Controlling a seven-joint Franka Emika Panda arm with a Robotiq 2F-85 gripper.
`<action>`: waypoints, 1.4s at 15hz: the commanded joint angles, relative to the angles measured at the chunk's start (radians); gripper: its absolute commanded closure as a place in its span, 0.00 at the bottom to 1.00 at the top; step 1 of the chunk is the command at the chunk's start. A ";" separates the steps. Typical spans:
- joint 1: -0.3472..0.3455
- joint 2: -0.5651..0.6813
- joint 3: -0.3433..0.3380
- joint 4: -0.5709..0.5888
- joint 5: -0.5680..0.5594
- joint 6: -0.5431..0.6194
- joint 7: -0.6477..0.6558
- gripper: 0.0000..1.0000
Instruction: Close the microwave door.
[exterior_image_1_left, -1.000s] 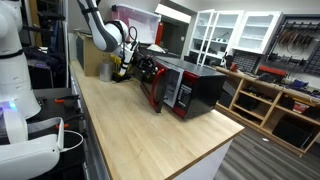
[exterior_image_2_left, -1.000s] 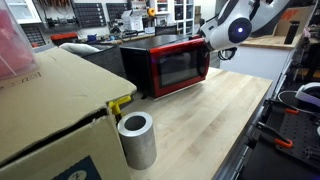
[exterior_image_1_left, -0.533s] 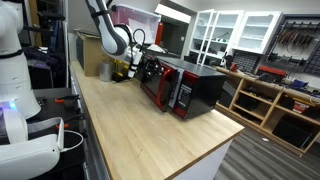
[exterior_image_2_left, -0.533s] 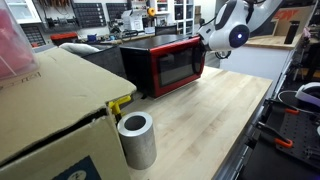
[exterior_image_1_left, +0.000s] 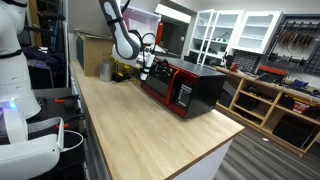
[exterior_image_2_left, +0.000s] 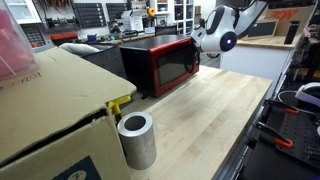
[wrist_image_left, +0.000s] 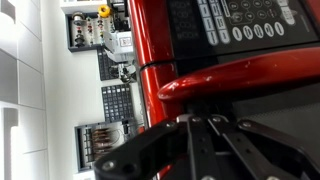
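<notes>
— In an exterior view, the glossy red microwave door (exterior_image_1_left: 158, 86) has swung nearly flush with the black boxy microwave (exterior_image_1_left: 205, 85) since earlier. The pincer (exterior_image_1_left: 150, 63) leans on its edge, pushing.

— An exterior view over the pale wooden worktop (exterior_image_2_left: 210, 120) agrees. In the wrist view the red front looms close, and the pincer (wrist_image_left: 190, 150) is clenched.

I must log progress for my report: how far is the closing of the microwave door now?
Done: the microwave door lies nearly flat against the front of the microwave. In hand: the pincer is at the door's edge near the control panel. Left: perhaps a last push, since I cannot tell if it is latched, then withdrawing.
</notes>
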 joint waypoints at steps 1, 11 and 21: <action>-0.014 0.023 0.018 0.070 -0.034 0.010 0.019 1.00; -0.067 -0.164 -0.013 0.048 0.456 0.596 -0.198 1.00; -0.032 -0.293 -0.043 -0.171 1.387 0.583 -0.722 1.00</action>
